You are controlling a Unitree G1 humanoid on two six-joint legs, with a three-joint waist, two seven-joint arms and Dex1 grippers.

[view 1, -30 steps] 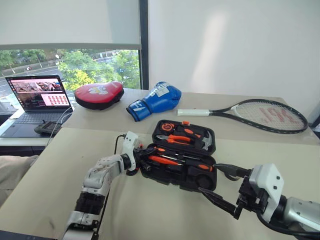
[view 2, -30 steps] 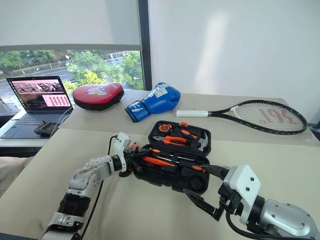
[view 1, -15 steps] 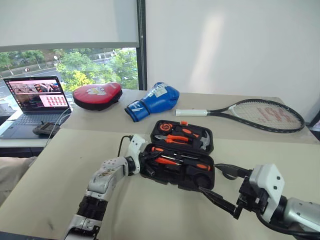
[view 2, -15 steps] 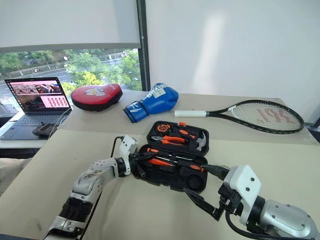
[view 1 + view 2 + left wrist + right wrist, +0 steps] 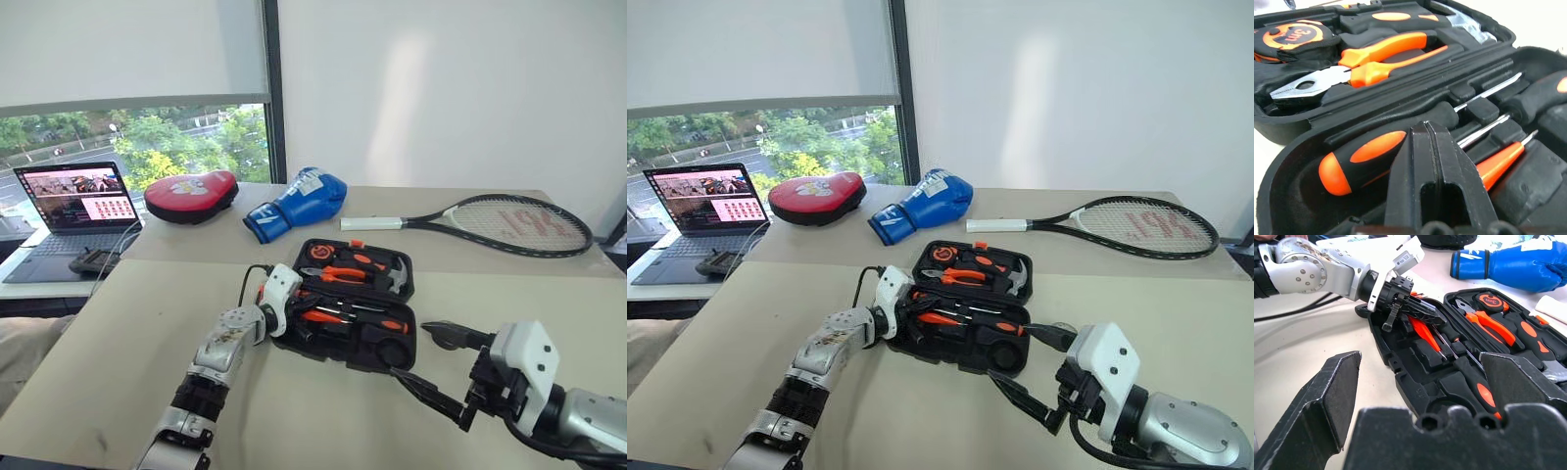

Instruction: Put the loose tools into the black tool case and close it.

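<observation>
Case [image 5: 345,305] position: the black tool case lies open on the beige table [image 5: 118,352], lid half away from the robot holding the pliers [image 5: 343,273], tape measure [image 5: 320,252] and hammer [image 5: 399,276], tray half nearer with screwdrivers [image 5: 1376,156] lying across its slots. The left gripper [image 5: 1418,313] is pressed fully together with nothing visibly between its fingers, its tip down in the tray's left end over an orange-and-black handle. The right gripper [image 5: 416,360] hangs spread wide and empty, just short of the case's near right corner. Risks, as judged: closed fingers pushing on a handle could tip the screwdriver out of its slot or skid the light case across the table, since nothing braces it. A tool left proud of its recess would likely stop the lid from latching. Whether the slim orange tester [image 5: 1501,164] is fully seated cannot be told. The right gripper's lower finger, close to the case edge, could catch it if the case slides.
</observation>
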